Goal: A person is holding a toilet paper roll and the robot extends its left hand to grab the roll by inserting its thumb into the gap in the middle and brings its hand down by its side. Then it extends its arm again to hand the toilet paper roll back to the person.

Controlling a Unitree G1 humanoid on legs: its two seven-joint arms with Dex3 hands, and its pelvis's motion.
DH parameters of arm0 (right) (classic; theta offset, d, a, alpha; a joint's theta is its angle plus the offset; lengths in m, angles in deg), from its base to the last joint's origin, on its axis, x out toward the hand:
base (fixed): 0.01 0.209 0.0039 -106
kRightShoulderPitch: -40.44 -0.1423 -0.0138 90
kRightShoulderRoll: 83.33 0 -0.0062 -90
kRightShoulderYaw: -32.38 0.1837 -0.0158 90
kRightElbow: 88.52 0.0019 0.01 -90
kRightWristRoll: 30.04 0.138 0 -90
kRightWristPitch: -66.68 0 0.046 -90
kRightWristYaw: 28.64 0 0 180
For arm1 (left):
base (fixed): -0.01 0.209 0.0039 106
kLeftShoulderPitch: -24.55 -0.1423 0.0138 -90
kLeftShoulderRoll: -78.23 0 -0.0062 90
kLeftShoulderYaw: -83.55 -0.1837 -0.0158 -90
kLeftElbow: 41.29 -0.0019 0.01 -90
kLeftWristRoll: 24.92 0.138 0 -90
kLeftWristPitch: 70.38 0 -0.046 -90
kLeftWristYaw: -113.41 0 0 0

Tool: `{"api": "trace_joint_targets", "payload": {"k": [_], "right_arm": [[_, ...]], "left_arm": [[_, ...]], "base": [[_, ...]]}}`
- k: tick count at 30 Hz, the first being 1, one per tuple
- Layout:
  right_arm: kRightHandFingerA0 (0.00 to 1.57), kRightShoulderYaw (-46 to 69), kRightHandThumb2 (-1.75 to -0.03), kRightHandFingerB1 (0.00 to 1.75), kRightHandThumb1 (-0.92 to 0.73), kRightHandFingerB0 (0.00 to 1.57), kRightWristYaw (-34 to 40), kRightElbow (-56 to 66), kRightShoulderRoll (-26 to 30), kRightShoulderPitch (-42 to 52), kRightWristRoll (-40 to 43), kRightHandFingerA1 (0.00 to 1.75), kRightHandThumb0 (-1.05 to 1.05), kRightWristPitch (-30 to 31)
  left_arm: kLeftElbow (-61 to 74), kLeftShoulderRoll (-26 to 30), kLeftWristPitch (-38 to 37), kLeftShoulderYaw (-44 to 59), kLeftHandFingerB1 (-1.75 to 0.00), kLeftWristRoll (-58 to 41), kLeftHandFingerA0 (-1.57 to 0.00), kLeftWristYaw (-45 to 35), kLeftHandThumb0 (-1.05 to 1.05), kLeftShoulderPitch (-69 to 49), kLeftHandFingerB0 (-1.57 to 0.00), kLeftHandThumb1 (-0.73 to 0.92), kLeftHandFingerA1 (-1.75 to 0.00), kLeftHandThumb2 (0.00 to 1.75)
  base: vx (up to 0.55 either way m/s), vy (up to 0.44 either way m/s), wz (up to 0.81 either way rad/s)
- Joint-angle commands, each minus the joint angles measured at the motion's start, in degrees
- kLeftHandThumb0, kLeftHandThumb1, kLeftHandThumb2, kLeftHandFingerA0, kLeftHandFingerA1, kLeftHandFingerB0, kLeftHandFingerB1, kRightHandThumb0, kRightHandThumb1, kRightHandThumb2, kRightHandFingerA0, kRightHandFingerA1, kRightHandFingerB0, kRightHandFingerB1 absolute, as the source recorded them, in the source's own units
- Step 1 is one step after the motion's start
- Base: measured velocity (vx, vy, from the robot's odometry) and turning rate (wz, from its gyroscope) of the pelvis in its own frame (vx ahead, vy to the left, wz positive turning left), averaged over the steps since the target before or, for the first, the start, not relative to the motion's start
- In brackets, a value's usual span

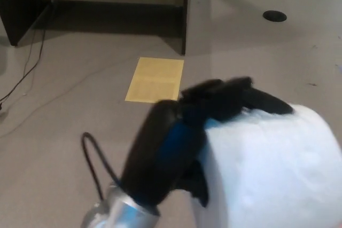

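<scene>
Toilet paper roll [272, 169] fills the lower right of the head view, white and bulky, running off the bottom edge of the picture. Clamped on it is the left hand [187, 132], black with a blue sheen on its back: the fingers [251, 97] lie stretched over the top of the roll, pressed onto the paper, while a dark part of the hand sits against the roll's near end face, low down beside the wrist. Whether the thumb is inside the core cannot be told, since the hand and the roll hide it. The whole hand is somewhat blurred. Below it the silver forearm [112, 212] comes in from the bottom edge, and a thin black cable [93, 158] loops out beside the wrist. Behind all this lies grey carpet floor [64, 110], with a yellow sheet of paper [155, 79] flat on it, just beyond the hand. Farther back stands dark furniture: a black panel [187, 12] upright near the top centre and another dark piece [18, 4] at the top left corner. Thin cords [26, 73] trail over the carpet on the left. A pale surface with a round black hole [274, 16] shows at the upper right.
</scene>
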Motion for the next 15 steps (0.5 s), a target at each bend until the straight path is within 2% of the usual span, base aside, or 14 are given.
{"api": "trace_joint_targets", "payload": {"k": [1,3,7,9,11,13,15], "right_arm": [[0.74,0.49,-0.6,0.43,-0.66,0.57,-0.02,-0.68,0.9,0.7,0.47,0.58,-0.35,-0.01],[0.73,0.66,-0.6,0.43,-0.66,0.57,-0.29,-0.66,0.73,2.05,0.71,0.58,-0.37,-0.08],[0.73,1.3,-0.6,0.41,-0.67,0.54,-1.46,-0.19,1.14,-2.93,1.03,0.55,-0.36,1.54],[0.75,1.74,-0.6,0.41,-0.67,0.55,-1.15,-0.28,1.87,-3.99,1.13,0.56,-0.37,1.68],[0.76,2.64,-0.6,0.42,-0.66,0.57,-0.61,-0.37,2.53,-3.01,1.66,0.56,-0.37,1.11],[0.75,3.65,-0.6,0.42,-0.65,0.57,-0.26,-0.47,3.62,-2.39,2.06,0.56,-0.37,0.3],[0.74,4.57,-0.6,0.43,-0.65,0.58,-0.31,-0.33,4.62,-0.95,2.43,0.55,-0.38,-0.33]], "left_arm": [[-0.72,3.69,-7.28,7.35,-1.2,-6.76,-0.95,0.1,0.01,-3.77,-0.84,0.66,-1.45,0.85],[0.4,4.03,-8.03,9.58,-1.2,-7.12,-1.03,1.11,0.01,-7.62,-0.86,0.63,-1.42,0.93],[-5.76,3.75,-8.58,15.25,-1.16,-12.11,-1.07,0.49,-0.08,-2.76,-0.84,0.69,-1.32,0.87],[-8.33,3.4,-8.84,16.51,-1.15,-14.61,-1.07,-0.52,-0.1,-0.92,-0.84,0.68,-1.32,0.89],[-9.34,4.02,-10.63,17.25,-1.18,-15.29,-1.0,-0.83,-0.07,-1.93,-0.79,0.71,-1.42,0.87],[-10.88,4.93,-12.86,18.38,-1.15,-15.74,-0.98,-0.88,-0.05,-2.68,-0.79,0.72,-1.41,0.84],[-11.1,4.97,-13.76,20.16,-1.11,-17.14,-0.97,-0.67,0.02,-6.63,-0.82,0.69,-1.33,0.88]], "base": [[0.0,0.0,0.0],[0.0,0.0,0.0],[0.0,0.0,0.0],[0.0,0.0,0.0],[0.0,0.0,0.0],[0.0,0.0,0.03],[0.0,0.0,0.0]]}}
